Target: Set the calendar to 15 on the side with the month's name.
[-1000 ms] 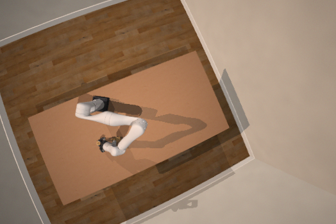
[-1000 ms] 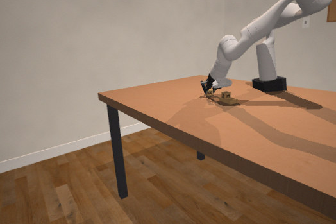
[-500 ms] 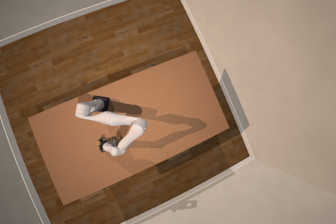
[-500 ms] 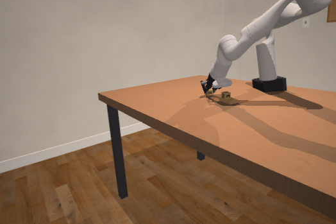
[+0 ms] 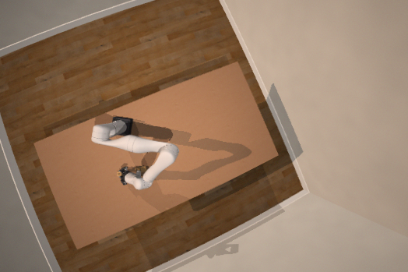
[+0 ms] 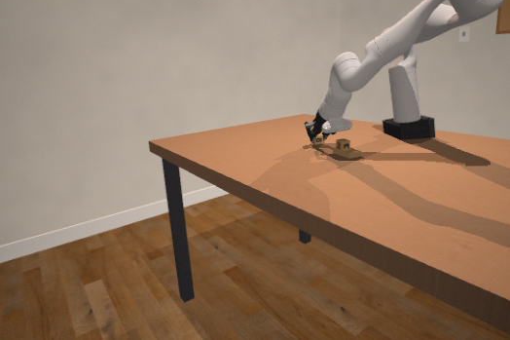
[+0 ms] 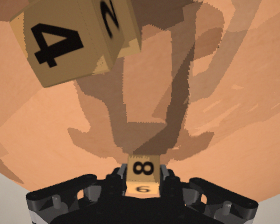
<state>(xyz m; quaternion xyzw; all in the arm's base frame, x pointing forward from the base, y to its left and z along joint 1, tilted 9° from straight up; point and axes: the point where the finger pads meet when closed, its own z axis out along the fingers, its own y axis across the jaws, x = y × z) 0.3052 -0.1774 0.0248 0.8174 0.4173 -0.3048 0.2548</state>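
While the gripper (image 5: 121,175) (image 6: 317,138) (image 7: 143,172) grips the 8-marked cube (image 6: 318,140) (image 7: 143,169), another cube (image 6: 343,144) (image 7: 58,45) stands nearby, well inside the table's edge (image 6: 234,184).

Two wooden number cubes (image 6: 343,144) (image 6: 318,140) appear right of centre in the exterior view, with one tray (image 6: 348,154). One robot arm (image 5: 133,143) (image 6: 404,36) and one table (image 5: 218,101) (image 6: 224,151) occupy the top view's lower left; two dark table legs (image 6: 178,229) (image 6: 305,236) show in the exterior view.
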